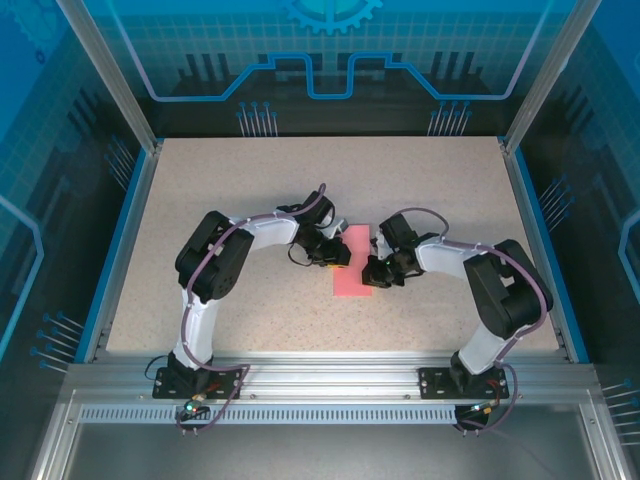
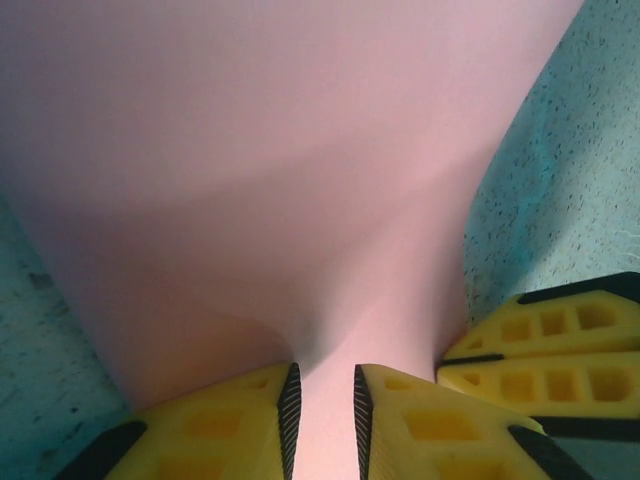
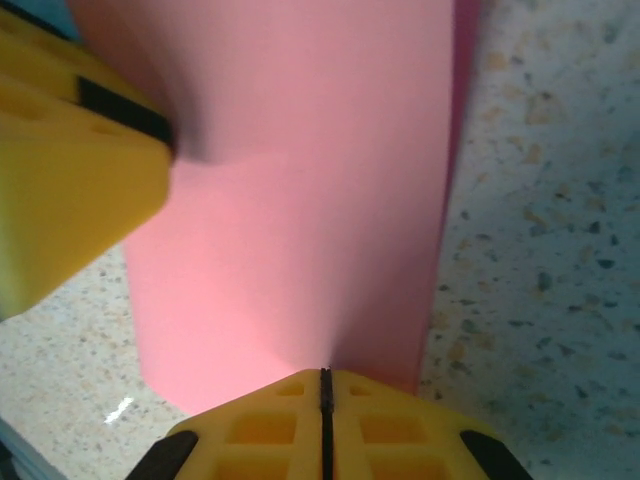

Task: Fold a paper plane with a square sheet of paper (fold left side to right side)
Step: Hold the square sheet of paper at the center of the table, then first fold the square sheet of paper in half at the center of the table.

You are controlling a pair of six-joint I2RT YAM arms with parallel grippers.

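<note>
Yellow plastic fingers with black ribbed pads make up the left gripper (image 2: 325, 378). They stand a little apart over the thin pink-red sheet of paper (image 2: 300, 150), which shows in the gap between them. Shading in the paper runs down to their tips. Just beside them, in the left wrist view, lie the yellow fingers (image 2: 480, 385) of the right gripper (image 3: 325, 376). That gripper's jaws are pressed together, with a hairline seam between the pads. Its tips touch the near edge of the sheet, but whether the edge is nipped between them cannot be told. In the right wrist view the paper lies in two layers, with a darker sliver of the lower one showing past one long edge of the upper. Seen from above, the sheet is a narrow rectangle near the middle of the speckled beige tabletop (image 1: 300, 190). Its long sides run away from the arm bases, with the left gripper at its left edge and the right gripper at its right. Both white-and-black arms (image 1: 215, 265) bend inward from a silver aluminium rail (image 1: 330, 372) at the near side.
</note>
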